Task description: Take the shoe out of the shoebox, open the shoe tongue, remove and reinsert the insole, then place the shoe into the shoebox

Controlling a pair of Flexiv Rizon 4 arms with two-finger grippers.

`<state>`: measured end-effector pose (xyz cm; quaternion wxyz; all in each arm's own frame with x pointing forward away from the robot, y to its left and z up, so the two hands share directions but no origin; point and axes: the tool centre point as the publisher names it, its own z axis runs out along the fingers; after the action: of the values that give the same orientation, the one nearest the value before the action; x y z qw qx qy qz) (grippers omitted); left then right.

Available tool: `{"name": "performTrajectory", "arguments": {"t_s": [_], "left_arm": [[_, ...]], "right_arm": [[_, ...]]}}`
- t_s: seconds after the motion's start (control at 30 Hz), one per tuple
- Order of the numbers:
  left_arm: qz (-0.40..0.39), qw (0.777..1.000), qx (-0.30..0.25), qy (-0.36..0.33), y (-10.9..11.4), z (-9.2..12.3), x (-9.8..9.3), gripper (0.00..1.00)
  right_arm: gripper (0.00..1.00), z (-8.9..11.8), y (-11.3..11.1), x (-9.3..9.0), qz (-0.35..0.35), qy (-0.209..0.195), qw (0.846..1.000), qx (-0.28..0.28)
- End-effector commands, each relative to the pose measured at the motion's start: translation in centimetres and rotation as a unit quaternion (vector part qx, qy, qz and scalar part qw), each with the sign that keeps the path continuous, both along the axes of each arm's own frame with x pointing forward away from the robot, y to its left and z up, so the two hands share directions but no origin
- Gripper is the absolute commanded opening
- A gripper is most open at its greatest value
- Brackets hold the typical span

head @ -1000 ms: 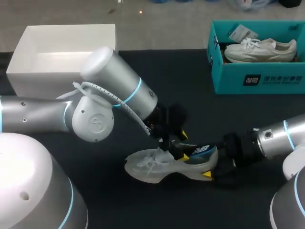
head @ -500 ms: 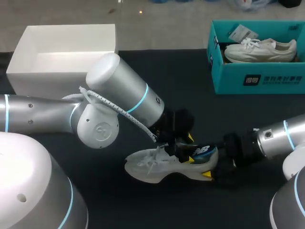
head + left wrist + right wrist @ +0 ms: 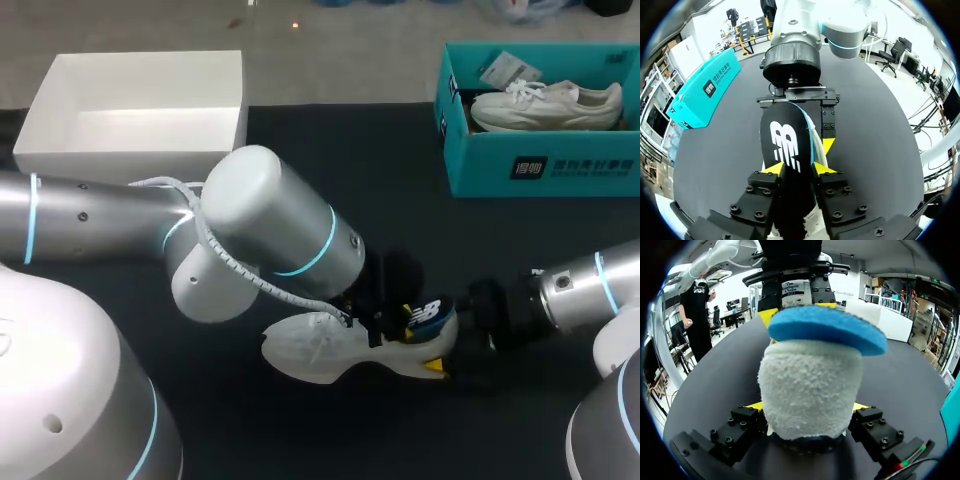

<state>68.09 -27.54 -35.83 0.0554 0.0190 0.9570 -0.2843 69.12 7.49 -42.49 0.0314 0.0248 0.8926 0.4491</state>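
Note:
A white shoe (image 3: pixel 325 348) stands on its sole on the black table, toe to the left. My right gripper (image 3: pixel 447 345) is shut on its fleecy heel (image 3: pixel 810 390), a yellow tip on either side. The insole (image 3: pixel 425 315), blue on one face and black with a white logo on the other (image 3: pixel 785 150), sticks up out of the shoe opening. My left gripper (image 3: pixel 799 169) comes from above with both yellow tips against the insole's edges, shut on it. Seen from the right wrist, the left gripper (image 3: pixel 795 295) stands just behind the blue insole (image 3: pixel 827 327).
A white open box (image 3: pixel 140 110) stands at the back left. A teal shoebox (image 3: pixel 540 150) holding another white shoe (image 3: pixel 545 105) sits at the back right. My left arm's big elbow (image 3: pixel 270 235) hangs over the table's middle.
My left arm has swung to the right and down over the shoe, and its fingers have closed in on the insole. The right gripper and the shoe have stayed in place.

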Motion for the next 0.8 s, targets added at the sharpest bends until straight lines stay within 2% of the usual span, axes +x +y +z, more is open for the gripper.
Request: {"name": "performTrajectory", "arguments": {"t_s": [0.03, 0.43, 0.8], "left_arm": [[0.006, 1.0, 0.0, -0.008, 0.1, 0.3, -0.2, 0.0], [0.013, 0.999, -0.046, -0.002, 1.0, 2.7, -0.8, 0.0], [0.0, 0.99, -0.138, 0.014, 1.0, 5.1, -0.9, 0.0]], "right_arm": [[0.0, -0.5, 0.4, -0.1, -0.001, -0.001, 1.0, -0.002], [0.0, -0.5, 0.4, -0.1, -0.001, -0.001, 1.0, -0.002], [0.0, -0.5, 0.4, -0.1, -0.001, -0.001, 1.0, -0.002]]}}
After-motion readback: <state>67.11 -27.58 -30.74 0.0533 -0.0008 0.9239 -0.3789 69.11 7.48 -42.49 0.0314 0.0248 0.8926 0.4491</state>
